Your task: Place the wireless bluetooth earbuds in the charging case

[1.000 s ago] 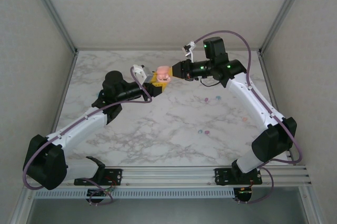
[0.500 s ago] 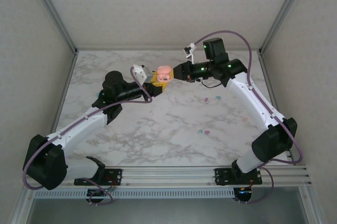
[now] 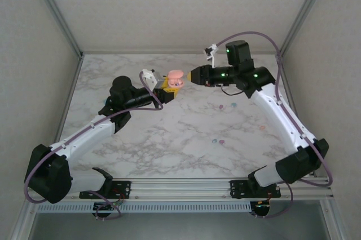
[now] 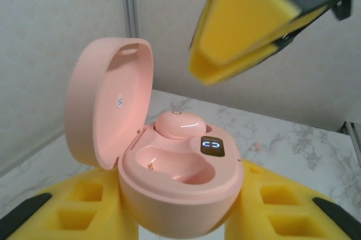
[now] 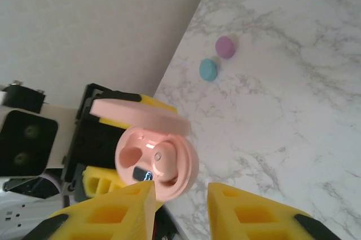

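The left gripper [image 4: 181,217] clamps the pink charging case [image 4: 169,192] with its lid up. One pink earbud [image 4: 179,124] sits in the far socket and the near socket is bare. The right gripper [image 5: 181,195] hangs just beside it, fingers parted and empty. A purple earbud [image 5: 225,47] and a teal earbud [image 5: 208,69] lie on the table [image 5: 293,116]. The next bud probably needs lowering squarely over the bare socket, then a light press. The lit display and lid sticker are too small to read.

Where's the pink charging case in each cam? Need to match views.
Top external: charging case upper centre, between the two arms' tips.
Left wrist: charging case lower centre, close up.
Right wrist: charging case lower left, just above the near yellow fingers.
Shared landmark: its open lid, standing at left in the left wrist view and lying across the top in the right wrist view.
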`<state>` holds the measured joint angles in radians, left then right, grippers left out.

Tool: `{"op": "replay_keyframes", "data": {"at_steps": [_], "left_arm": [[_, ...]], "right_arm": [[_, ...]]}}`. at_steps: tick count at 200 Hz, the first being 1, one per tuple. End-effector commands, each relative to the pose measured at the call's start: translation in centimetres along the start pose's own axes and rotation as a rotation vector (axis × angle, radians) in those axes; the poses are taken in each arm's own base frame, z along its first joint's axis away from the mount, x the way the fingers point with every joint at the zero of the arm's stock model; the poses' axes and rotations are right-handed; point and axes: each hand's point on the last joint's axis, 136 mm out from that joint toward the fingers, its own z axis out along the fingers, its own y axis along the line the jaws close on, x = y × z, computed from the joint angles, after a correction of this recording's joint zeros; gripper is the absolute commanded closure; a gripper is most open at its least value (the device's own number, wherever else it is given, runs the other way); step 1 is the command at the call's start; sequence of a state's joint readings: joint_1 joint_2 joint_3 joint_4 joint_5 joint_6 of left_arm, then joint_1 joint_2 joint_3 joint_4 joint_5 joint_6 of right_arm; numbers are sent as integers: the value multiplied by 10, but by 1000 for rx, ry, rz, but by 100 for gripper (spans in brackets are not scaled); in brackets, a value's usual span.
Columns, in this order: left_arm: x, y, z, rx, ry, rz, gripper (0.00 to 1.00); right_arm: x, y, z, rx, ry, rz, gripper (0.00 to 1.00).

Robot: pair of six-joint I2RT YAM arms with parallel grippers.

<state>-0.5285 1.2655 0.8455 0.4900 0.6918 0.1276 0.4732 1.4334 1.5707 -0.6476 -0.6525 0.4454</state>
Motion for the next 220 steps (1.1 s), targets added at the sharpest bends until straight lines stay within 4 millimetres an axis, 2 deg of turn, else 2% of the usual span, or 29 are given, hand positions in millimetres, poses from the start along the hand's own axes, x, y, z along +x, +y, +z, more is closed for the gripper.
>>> {"op": "replay_keyframes", "data": {"at_steps": [1, 6, 16, 26, 40, 53, 75, 94, 108, 149, 173, 220], "left_arm": [[-23, -4, -4, -9, -62, 39, 78], [-23, -4, -4, -9, -63, 37, 78], [-23, -4, -5, -13, -65, 36, 78], [-23, -5, -7, -15, -68, 33, 78], [-22, -5, -9, -20, -75, 32, 78], [-20, -6, -11, -26, -79, 28, 78], [-17, -7, -13, -28, -81, 25, 78], [-17, -8, -14, -30, -84, 28, 78], [-18, -8, -14, -29, -84, 34, 78], [-19, -6, -10, -19, -80, 38, 78], [-20, -6, -9, -18, -80, 34, 78], [-19, -5, -8, -22, -72, 28, 78]], "right_arm": [[-10, -37, -37, 216, -155, 65, 69], [-9, -50, -44, 270, -174, 96, 69], [0, -92, -65, 414, -220, 211, 69], [22, -141, -87, 544, -248, 383, 69], [65, -201, -113, 670, -270, 621, 69], [107, -244, -128, 721, -299, 785, 69], [165, -290, -154, 842, -322, 952, 68], [197, -318, -171, 943, -302, 1020, 64], [207, -334, -174, 941, -289, 1062, 63], [198, -362, -177, 939, -271, 1065, 61], [200, -377, -181, 961, -250, 1089, 60], [194, -393, -174, 928, -235, 1080, 59]]}}
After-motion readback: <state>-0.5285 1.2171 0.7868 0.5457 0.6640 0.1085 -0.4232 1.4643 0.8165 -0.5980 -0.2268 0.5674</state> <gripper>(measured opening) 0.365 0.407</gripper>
